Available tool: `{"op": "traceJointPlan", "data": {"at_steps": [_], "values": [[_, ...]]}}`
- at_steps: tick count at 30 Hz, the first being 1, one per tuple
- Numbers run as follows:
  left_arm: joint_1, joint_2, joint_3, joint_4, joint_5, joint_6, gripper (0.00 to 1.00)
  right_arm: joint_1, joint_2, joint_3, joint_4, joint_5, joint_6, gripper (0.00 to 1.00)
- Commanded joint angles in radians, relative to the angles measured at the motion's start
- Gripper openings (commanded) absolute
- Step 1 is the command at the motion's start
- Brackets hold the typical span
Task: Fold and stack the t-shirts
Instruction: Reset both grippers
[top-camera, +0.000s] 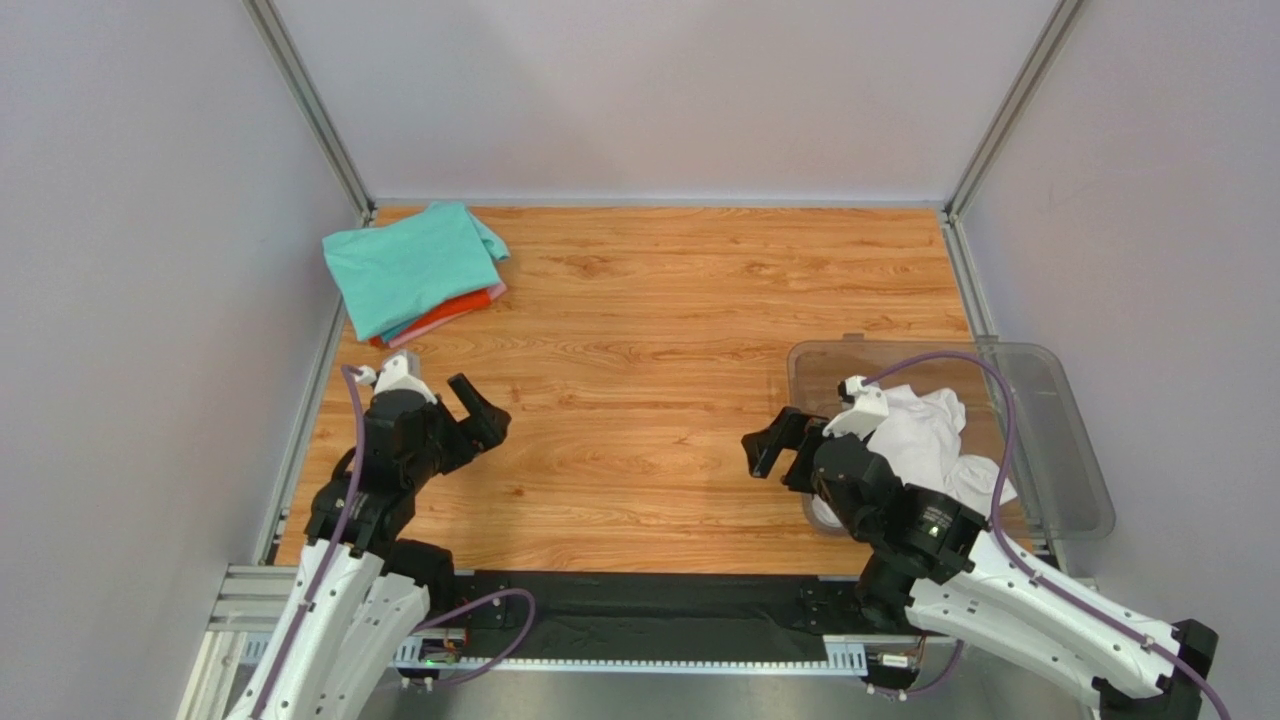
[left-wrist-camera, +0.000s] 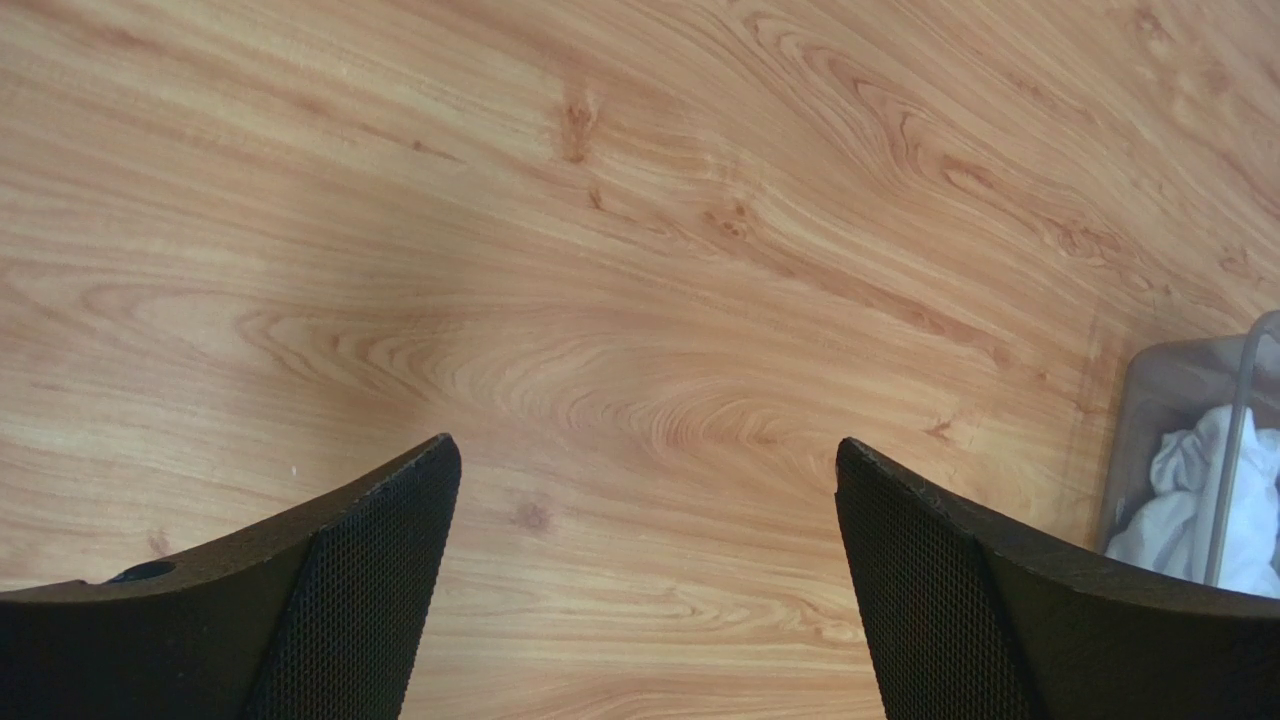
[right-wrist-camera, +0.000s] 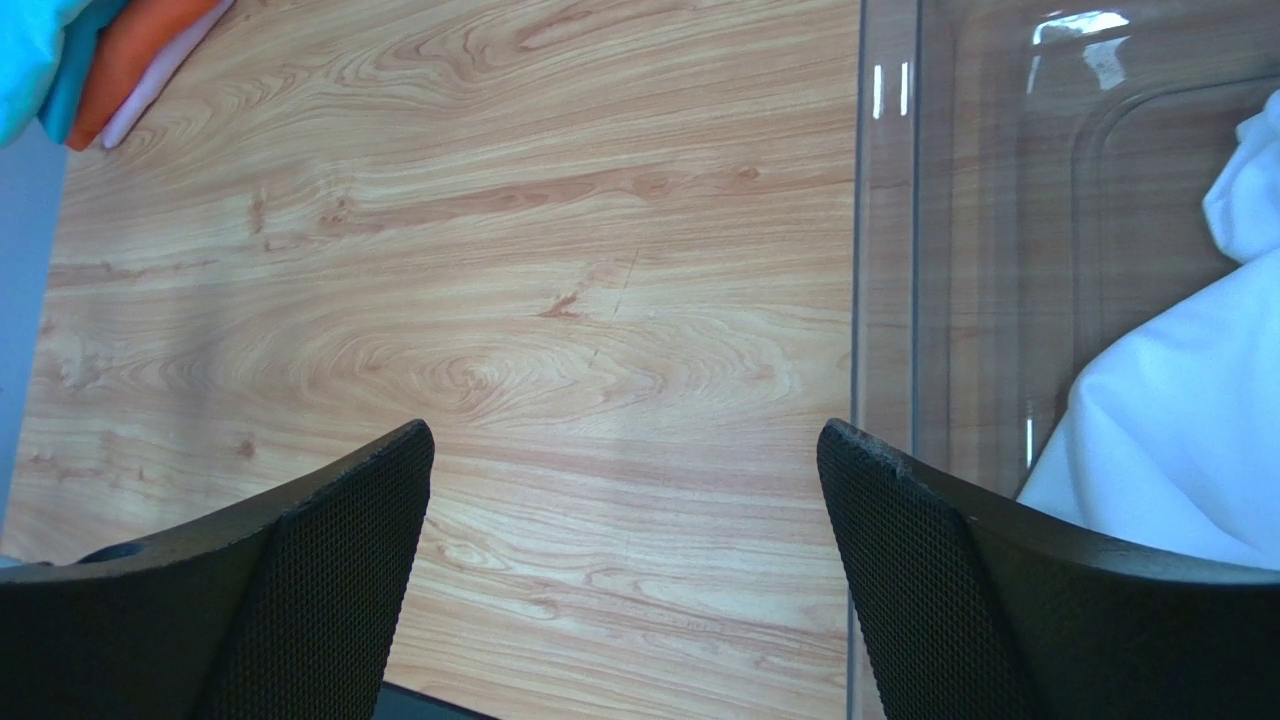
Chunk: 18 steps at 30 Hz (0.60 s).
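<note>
A stack of folded t-shirts lies at the table's back left, with a mint-green one (top-camera: 409, 267) on top and an orange-red one (top-camera: 455, 312) showing beneath it. A crumpled white t-shirt (top-camera: 920, 432) sits in the clear plastic bin (top-camera: 1056, 413) on the right. My left gripper (top-camera: 478, 413) hangs open over bare wood near the left front, and nothing lies between its fingers (left-wrist-camera: 643, 444). My right gripper (top-camera: 774, 446) is open too, just left of the bin, also empty (right-wrist-camera: 624, 428). The right wrist view catches the white t-shirt (right-wrist-camera: 1187, 435) and the stack's orange-red edge (right-wrist-camera: 138, 48).
White walls and aluminium frame posts (top-camera: 313, 105) close in the wooden table (top-camera: 661, 330) on three sides. The bin's clear wall (right-wrist-camera: 887, 225) stands right beside my right gripper. A black strip (top-camera: 661, 608) runs along the near edge between the arm bases.
</note>
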Motion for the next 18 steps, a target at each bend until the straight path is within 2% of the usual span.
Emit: {"op": "traceJointPlan", "data": {"at_steps": [1,18], "values": [[-0.002,-0.058,-0.035,-0.025,0.023,-0.051,1.00,0.002,-0.013,-0.007,0.014,-0.040,0.033,1.00],[-0.002,-0.025,-0.072,-0.023,0.046,-0.064,1.00,0.002,-0.033,-0.036,0.037,-0.079,0.054,1.00]]}}
